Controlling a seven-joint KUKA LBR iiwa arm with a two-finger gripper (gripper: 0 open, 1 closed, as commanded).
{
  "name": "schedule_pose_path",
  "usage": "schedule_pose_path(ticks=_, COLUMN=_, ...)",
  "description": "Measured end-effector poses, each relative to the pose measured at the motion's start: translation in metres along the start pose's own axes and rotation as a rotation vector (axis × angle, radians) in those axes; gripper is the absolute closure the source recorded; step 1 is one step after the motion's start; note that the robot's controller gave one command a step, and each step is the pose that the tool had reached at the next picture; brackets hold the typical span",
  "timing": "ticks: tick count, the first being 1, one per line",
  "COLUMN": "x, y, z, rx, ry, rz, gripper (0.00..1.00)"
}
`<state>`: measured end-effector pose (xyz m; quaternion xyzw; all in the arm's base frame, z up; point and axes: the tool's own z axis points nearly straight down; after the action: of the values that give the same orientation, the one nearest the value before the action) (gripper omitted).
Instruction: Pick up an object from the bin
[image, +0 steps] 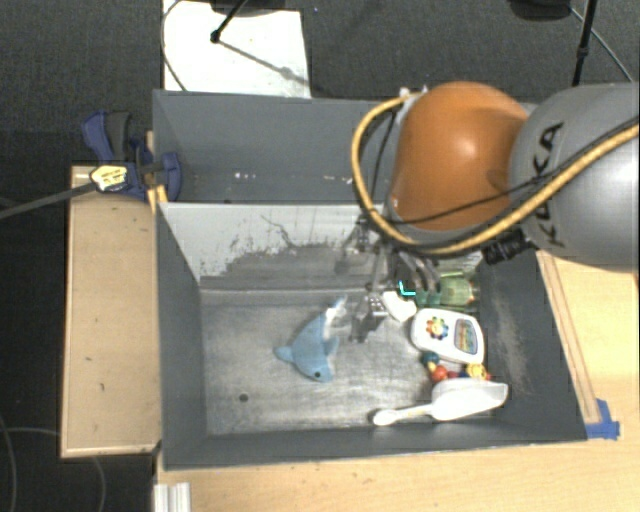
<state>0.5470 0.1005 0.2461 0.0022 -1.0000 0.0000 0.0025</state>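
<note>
My gripper (360, 318) hangs below the orange cover near the middle of the bin, its fingertips just right of a blue dolphin-shaped soft toy (314, 350) lying on the bin floor. The fingers look slightly apart, with the toy's tail end close to them; nothing is clearly between them. To the right lies a white toy phone with coloured buttons (449, 338). A white brush or scoop (445, 405) rests near the front wall.
A green object (455, 291) sits behind the toy phone, partly under the arm. Small red and yellow pieces (445, 372) lie between the phone and the white brush. The far left part of the bin floor is bare metal.
</note>
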Motion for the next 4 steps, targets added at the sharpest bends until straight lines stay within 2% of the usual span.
schedule_pose_path(ticks=1, x=-0.002, y=-0.001, z=-0.004, rx=-0.001, ry=-0.009, rz=0.003, gripper=0.00)
schedule_pose_path(ticks=2, x=-0.012, y=0.006, z=0.034, rx=-0.001, ry=-0.013, rz=-0.088, gripper=0.00)
schedule_pose_path(ticks=3, x=-0.034, y=0.026, z=0.080, rx=0.000, ry=-0.011, rz=-0.358, gripper=0.00)
schedule_pose_path(ticks=4, x=-0.034, y=0.018, z=0.097, rx=0.001, ry=-0.005, rz=-0.540, gripper=0.00)
